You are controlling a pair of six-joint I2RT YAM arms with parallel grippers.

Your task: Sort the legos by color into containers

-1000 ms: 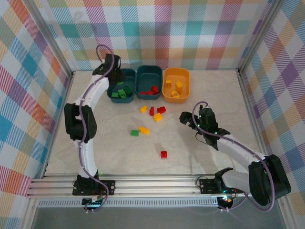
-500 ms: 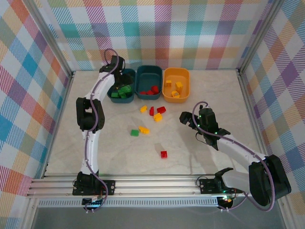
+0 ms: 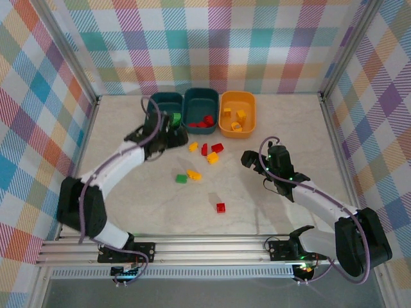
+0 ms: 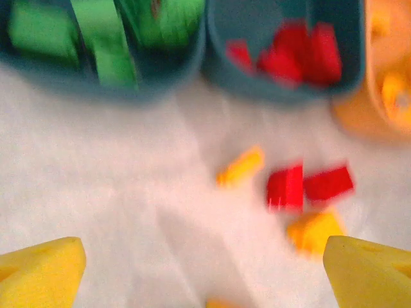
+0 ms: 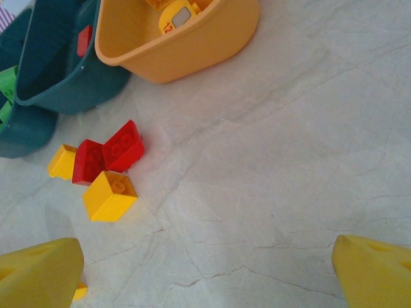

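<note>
Left gripper drawn back from the green-filled teal tub to above the table, jaws spread wide and empty, right gripper unmoved, jaws released, loose legos undisturbed.

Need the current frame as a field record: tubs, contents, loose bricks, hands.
left tub: dark teal, holds green bricks
middle tub: dark teal, holds red bricks
right tub: orange-yellow, holds yellow bricks
table: seven loose bricks
cluster: two red, two yellow, in front of the tubs
green brick: beside a yellow one
lone red brick: nearest the arm bases
left hand: open, empty, in front of the teal tubs
right hand: open, empty, right of the cluster
</note>
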